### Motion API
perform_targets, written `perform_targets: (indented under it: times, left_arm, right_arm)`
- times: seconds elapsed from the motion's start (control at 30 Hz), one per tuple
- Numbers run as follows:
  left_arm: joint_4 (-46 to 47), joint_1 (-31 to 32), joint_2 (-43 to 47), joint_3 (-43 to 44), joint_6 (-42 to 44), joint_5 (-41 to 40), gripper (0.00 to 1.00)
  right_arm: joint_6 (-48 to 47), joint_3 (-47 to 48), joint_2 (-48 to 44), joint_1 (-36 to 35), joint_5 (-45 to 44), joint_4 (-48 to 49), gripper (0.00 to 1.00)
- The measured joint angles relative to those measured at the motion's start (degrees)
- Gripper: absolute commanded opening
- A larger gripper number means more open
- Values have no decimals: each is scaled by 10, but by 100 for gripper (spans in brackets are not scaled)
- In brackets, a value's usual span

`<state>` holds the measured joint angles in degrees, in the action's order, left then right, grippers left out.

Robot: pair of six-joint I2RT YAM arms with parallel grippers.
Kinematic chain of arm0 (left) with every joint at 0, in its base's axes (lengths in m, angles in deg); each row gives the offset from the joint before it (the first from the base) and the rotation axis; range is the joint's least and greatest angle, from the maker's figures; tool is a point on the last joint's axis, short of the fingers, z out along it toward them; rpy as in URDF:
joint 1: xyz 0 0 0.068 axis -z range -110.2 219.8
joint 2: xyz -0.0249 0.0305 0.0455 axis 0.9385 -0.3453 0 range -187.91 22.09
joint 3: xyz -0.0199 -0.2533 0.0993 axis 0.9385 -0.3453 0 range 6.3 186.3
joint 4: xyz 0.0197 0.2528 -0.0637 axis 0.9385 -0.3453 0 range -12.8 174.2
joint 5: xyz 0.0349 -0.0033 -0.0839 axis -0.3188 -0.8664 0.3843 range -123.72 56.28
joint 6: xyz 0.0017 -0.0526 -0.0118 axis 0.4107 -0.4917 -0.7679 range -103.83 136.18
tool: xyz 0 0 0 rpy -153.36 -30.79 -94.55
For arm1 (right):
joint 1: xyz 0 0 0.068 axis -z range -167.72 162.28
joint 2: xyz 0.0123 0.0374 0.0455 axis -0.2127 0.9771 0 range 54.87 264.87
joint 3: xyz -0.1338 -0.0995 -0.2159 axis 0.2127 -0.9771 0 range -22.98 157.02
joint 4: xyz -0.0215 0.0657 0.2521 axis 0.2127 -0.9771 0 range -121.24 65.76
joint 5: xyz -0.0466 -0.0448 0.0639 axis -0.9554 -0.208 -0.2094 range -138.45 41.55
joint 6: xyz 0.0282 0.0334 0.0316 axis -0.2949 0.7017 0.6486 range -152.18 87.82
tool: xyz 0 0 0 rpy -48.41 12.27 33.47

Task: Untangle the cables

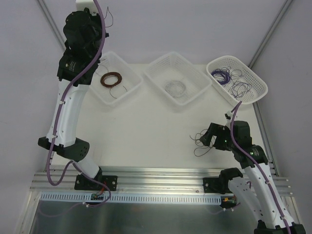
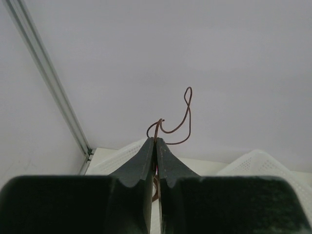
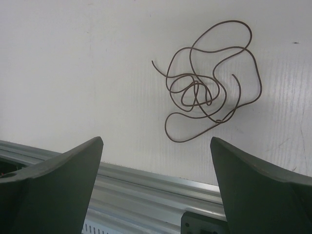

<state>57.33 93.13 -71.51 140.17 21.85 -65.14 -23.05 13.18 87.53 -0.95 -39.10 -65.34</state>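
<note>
Upper left: your left jaws clamp brown strand (image 2: pixel 189 117), held high so it hangs free. Lower right: your right jaws gape wide above brown tangle (image 3: pixel 197 83) lying loose on surface (image 3: pixel 73 73), apparently lined up for next pick.

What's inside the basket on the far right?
The basket holds a loose tangle: purple wires and thin dark wires. Anything beneath the tangle is covered.
</note>
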Motion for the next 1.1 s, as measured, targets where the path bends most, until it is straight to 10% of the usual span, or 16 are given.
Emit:
perform_targets:
  times: [0.27,0.77,1.1]
  left_arm:
    - [90,-82,-39,-12,9,31,4]
    - [201,-148,-190,-304,-2,47,16]
    - [154,-148,-127,-423,-71,149,86]
  right_arm:
    - [-6,0,3,0,4,-3,97]
    - [-7,-4,-3,0,3,-13,97]
    - [1,0,25,0,-28,-14,99]
